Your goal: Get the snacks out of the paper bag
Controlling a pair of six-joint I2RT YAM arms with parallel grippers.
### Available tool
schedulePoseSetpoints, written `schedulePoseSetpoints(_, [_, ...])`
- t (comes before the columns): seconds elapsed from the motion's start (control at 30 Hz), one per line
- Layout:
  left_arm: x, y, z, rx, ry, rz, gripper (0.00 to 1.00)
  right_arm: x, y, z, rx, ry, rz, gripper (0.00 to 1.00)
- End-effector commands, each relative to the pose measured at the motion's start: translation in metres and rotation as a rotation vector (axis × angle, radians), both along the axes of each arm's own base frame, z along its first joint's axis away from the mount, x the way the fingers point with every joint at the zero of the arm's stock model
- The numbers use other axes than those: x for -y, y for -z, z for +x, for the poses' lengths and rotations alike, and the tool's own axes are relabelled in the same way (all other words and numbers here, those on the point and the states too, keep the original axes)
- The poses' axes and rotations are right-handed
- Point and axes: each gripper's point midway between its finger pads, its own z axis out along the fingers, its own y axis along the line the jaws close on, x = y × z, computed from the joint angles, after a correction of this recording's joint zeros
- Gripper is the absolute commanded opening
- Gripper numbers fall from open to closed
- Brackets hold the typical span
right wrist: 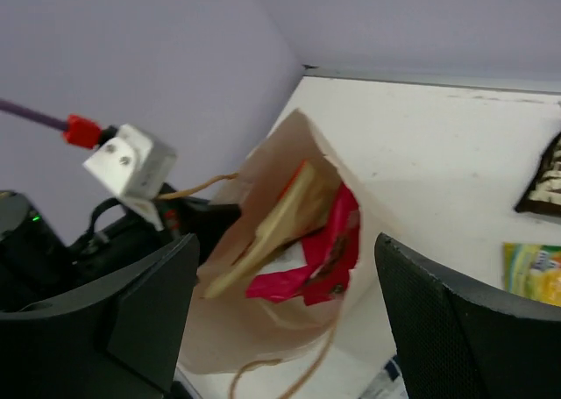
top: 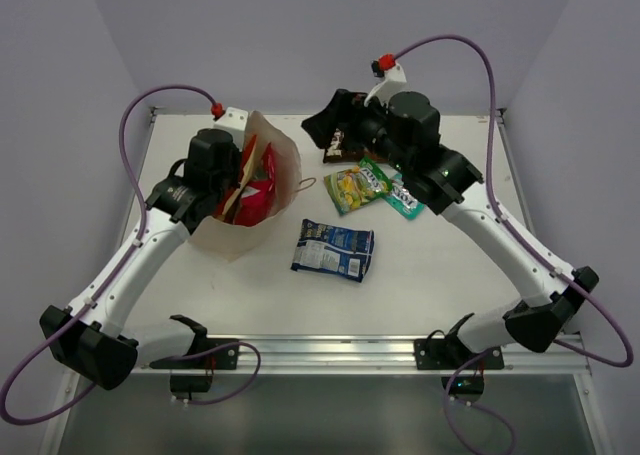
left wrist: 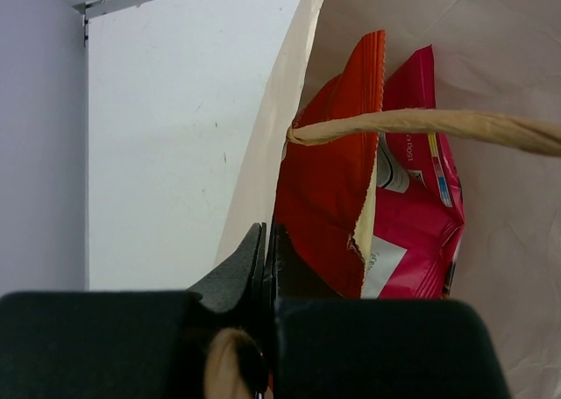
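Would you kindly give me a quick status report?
Left gripper shut on bag. Right gripper open, empty. Orange packet, pink packet inside. Handle across opening.

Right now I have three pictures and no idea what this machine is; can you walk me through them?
These are two robot arms bolted to a white table. One picture looks down from above; the other two come from a camera on each wrist. The left gripper is pinched shut on the rim of the paper bag, which holds an orange-red packet and a pink-and-white packet. The right gripper is open and empty. Lying on the table: a dark brown packet, a yellow-green packet, a teal-green packet and a blue-and-white packet.
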Motion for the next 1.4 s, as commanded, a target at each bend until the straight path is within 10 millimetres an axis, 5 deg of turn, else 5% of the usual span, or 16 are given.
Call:
schedulePoseSetpoints(0.0, [0.000, -0.033, 0.002, 0.081, 0.000, -0.036, 0.00, -0.032, 0.017, -0.005, 0.007, 0.005, -0.025, 0.83])
schedulePoseSetpoints(0.1, [-0.002, -0.035, -0.001, 0.080, -0.015, -0.051, 0.00, -0.066, 0.033, -0.012, -0.019, -0.038, -0.046, 0.82])
schedulePoseSetpoints(0.27, [-0.002, -0.039, -0.006, 0.088, -0.018, -0.080, 0.00, -0.104, 0.096, 0.001, -0.128, -0.066, -0.135, 0.77])
schedulePoseSetpoints(0.67, [0.002, -0.045, -0.014, 0.096, 0.006, -0.123, 0.00, -0.124, 0.202, 0.023, -0.275, -0.028, -0.269, 0.74])
schedulePoseSetpoints(0.73, [0.004, -0.045, -0.013, 0.094, 0.015, -0.128, 0.00, -0.127, 0.212, 0.026, -0.279, -0.033, -0.274, 0.68])
schedulePoseSetpoints(0.8, [0.005, -0.045, -0.013, 0.095, 0.018, -0.133, 0.00, -0.130, 0.213, 0.027, -0.261, -0.045, -0.271, 0.45])
schedulePoseSetpoints(0.83, [0.006, -0.045, -0.013, 0.095, 0.018, -0.133, 0.00, -0.131, 0.209, 0.027, -0.252, -0.051, -0.265, 0.27])
schedulePoseSetpoints(0.93, [0.006, -0.040, -0.013, 0.088, 0.018, -0.128, 0.00, -0.130, 0.185, 0.026, -0.195, -0.064, -0.248, 0.01])
schedulePoseSetpoints(1.03, [0.005, -0.033, -0.011, 0.080, 0.011, -0.121, 0.00, -0.127, 0.149, 0.021, -0.132, -0.090, -0.218, 0.00])
schedulePoseSetpoints(1.27, [0.000, -0.011, -0.003, 0.032, -0.042, -0.080, 0.00, -0.099, -0.009, -0.016, 0.048, -0.167, -0.099, 0.00])
schedulePoseSetpoints(1.37, [-0.004, -0.009, -0.002, 0.029, -0.063, -0.064, 0.00, -0.083, -0.051, -0.031, 0.108, -0.173, -0.067, 0.00])
